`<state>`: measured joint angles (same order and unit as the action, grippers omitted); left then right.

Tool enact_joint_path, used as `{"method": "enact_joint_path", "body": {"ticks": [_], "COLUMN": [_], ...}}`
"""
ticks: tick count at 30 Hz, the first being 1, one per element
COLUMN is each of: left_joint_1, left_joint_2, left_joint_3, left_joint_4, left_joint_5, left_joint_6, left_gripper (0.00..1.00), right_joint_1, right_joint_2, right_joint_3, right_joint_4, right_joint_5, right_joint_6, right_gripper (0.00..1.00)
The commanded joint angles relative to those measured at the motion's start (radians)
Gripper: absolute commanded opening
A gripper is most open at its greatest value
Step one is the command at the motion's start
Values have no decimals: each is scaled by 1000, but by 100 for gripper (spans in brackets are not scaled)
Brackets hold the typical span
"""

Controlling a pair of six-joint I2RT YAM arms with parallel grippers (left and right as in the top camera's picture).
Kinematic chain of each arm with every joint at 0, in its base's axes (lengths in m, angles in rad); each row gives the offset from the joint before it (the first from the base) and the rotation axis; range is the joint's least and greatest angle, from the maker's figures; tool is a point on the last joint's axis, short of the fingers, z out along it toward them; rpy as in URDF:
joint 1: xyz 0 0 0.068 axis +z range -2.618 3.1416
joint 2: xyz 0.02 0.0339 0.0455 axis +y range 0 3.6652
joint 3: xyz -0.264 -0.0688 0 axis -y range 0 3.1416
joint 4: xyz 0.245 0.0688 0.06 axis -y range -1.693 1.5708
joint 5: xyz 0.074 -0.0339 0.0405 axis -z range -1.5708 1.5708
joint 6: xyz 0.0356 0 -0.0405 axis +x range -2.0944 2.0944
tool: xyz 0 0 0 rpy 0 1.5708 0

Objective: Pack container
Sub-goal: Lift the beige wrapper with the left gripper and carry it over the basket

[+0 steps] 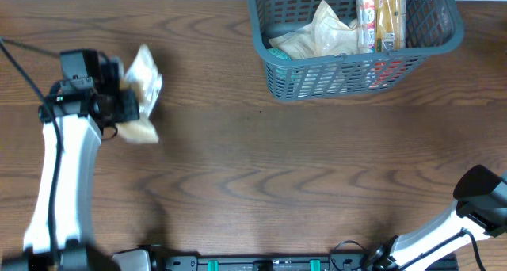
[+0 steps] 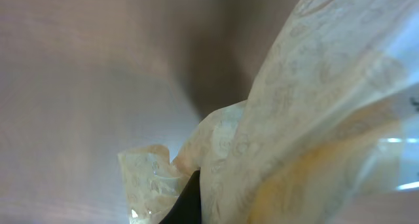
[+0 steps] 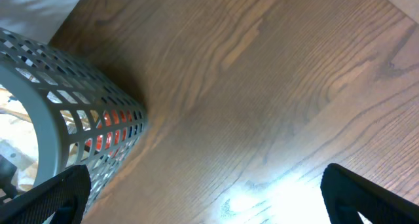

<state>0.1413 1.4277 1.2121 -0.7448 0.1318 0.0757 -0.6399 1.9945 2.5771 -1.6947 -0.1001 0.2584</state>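
At the bottom edge of the overhead view the two arm bases sit on a black rail; only part of the right arm (image 3: 209,203) is in the lower right corner of that view, its gripper out of frame, well apart from everything else; its wrist camera shows the two dark fingers (image 3: 46,196) at the lower corners of the frame, spread wide with only bare wood table (image 1: 277,168) between them; the left gripper (image 1: 129,104) is at the middle left of the overhead view, its jaws pressed together on a crinkled cream-and-clear snack packet (image 1: 146,82); the packet sticks out to the right of the gripper and above it; whether its lower end touches the wood I cannot tell; in the left wrist view the packet fills the right half of the frame, blurred, with one dark fingertip (image 2: 186,201) against it at the bottom; the container (image 1: 348,74), a grey-blue slotted basket, stands at the top of the overhead view, right of centre, partly cut off by the frame; inside it lie a crumpled cream bag (image 1: 325,32), a long yellow-orange packet (image 1: 382,13) to its right, and something red (image 1: 388,69) seen through the near lattice wall; the right wrist view has the basket's corner at the left edge.
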Motion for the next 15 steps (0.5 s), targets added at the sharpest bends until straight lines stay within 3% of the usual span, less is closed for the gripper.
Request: {"method": "enact_joint_path", "body": {"ticks": [1, 9, 15], "left_joint_1": [-62, -298, -538], "left_joint_2": [-106, -175, -153], "left_joint_3": [85, 222, 247], "left_joint_4": [10, 153, 448], "left_joint_5": [14, 14, -10], "left_joint_6": [-39, -119, -128], "left_gripper": [5, 6, 6], "right_joint_1": [6, 6, 6], "right_joint_2": [7, 7, 7], "right_joint_3": [-2, -2, -2], "right_joint_4": [-3, -3, -3], "right_joint_5": [-13, -13, -13], "right_joint_6": [-13, -13, -13], "right_gripper": [99, 99, 99]}}
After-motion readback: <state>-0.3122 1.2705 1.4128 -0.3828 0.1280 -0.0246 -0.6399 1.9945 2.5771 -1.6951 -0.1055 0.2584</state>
